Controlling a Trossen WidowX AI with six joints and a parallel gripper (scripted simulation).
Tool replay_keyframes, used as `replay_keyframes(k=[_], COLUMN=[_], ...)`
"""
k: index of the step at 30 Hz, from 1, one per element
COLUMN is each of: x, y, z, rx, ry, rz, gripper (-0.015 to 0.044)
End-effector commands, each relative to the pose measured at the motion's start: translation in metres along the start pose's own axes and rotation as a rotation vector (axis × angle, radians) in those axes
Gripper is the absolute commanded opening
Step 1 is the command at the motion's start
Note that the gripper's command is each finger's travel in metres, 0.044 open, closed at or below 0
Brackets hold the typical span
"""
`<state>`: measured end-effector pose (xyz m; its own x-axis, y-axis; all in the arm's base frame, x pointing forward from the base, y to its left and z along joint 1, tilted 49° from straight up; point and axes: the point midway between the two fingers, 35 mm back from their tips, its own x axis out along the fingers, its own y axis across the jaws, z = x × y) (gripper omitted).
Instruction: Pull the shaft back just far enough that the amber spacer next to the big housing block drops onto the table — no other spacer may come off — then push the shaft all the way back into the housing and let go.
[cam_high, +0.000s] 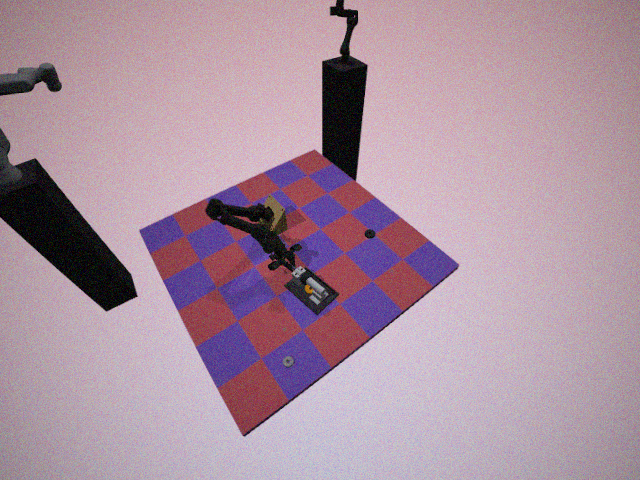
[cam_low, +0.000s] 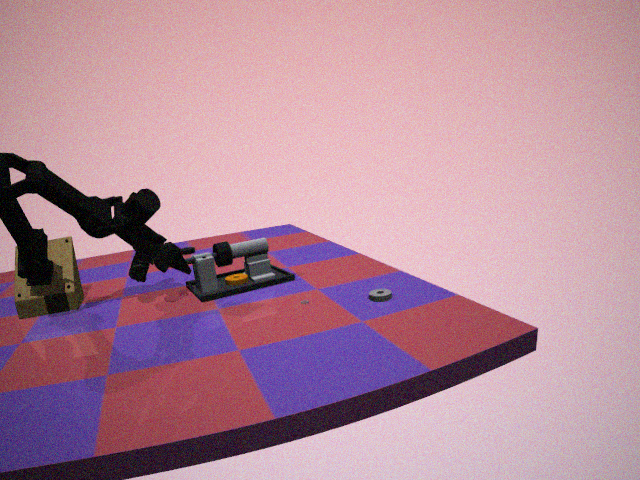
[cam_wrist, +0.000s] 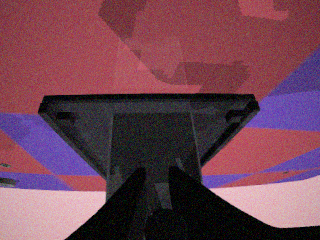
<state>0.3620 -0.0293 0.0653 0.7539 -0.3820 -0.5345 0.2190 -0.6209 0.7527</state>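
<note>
A black robot arm (cam_high: 237, 222) (cam_low: 62, 193) reaches down over a red and purple checkered table (cam_high: 341, 330) (cam_low: 330, 356); its gripper (cam_high: 292, 268) (cam_low: 190, 264) (cam_wrist: 156, 175) is clenched on the near end of the shaft (cam_low: 191, 258), just outside a grey upright post (cam_low: 205, 274); the amber spacer (cam_high: 308, 289) (cam_low: 236, 279) lies flat on the dark tray (cam_high: 318, 311) (cam_low: 204, 296) (cam_wrist: 150, 99), between that post and the grey housing (cam_high: 315, 284) (cam_low: 259, 266); a black collar (cam_low: 222, 253) sits by the housing's barrel; a loose grey ring (cam_high: 283, 361) (cam_low: 372, 296) lies well apart.
</note>
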Motion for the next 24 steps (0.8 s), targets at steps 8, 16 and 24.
replay_keyframes(k=[8,16,24], x=[0.0033,0.0047,0.0062], y=[0.0009,0.0010,0.0010], z=[-0.0057,-0.0072,-0.0086], rx=[0.007,0.007,0.007], ry=[0.006,0.006,0.007], rz=[0.001,0.001,0.001], gripper=[0.0000,0.0000,0.0000])
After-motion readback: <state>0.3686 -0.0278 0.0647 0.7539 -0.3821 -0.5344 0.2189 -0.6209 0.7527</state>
